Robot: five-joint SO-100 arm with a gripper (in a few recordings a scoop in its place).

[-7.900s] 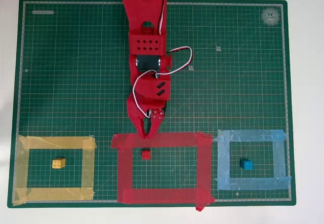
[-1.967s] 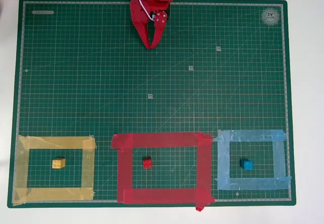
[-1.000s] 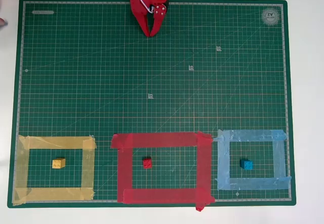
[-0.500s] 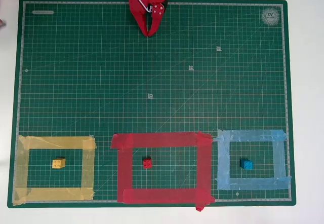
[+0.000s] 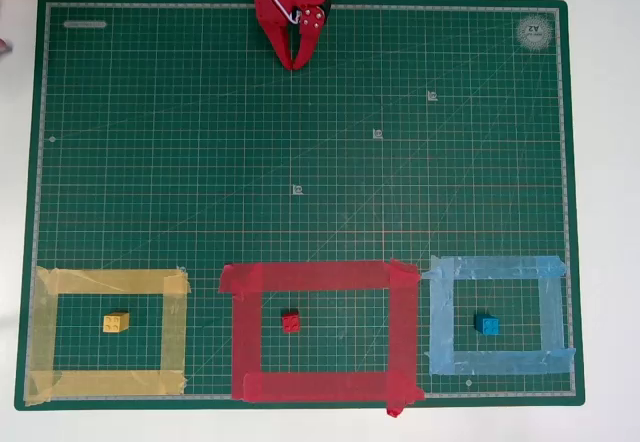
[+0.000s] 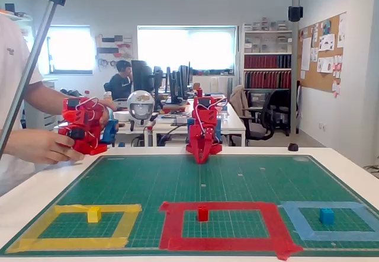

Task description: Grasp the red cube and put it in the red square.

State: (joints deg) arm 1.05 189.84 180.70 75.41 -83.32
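**Cube sits in the red square, arm parked at the far edge**

With the tabletop [image 5: 610,212] carrying a green mat [image 5: 300,142], the largest marks on it are three tape outlines along the near edge: the yellow outline [image 5: 45,332] at left in the overhead view, the red square [image 5: 310,276] in the middle, the blue outline [image 5: 500,265] at right. At the mat's far edge, well apart from all three, the arm [image 6: 202,125] is folded back and its end effector [image 5: 293,62] points down at the mat, fingers clenched together with nothing between them.

Smallest are the blocks. The red cube [image 5: 290,322] rests inside the red square, clear of the tape on every side; the yellow block [image 5: 116,322] and blue block [image 5: 487,325] lie in their own outlines.

By this layout the task looks done. The remaining risk is any fresh reach toward the squares: a low sweep could nudge the cube onto the tape or catch a lifted tape corner.
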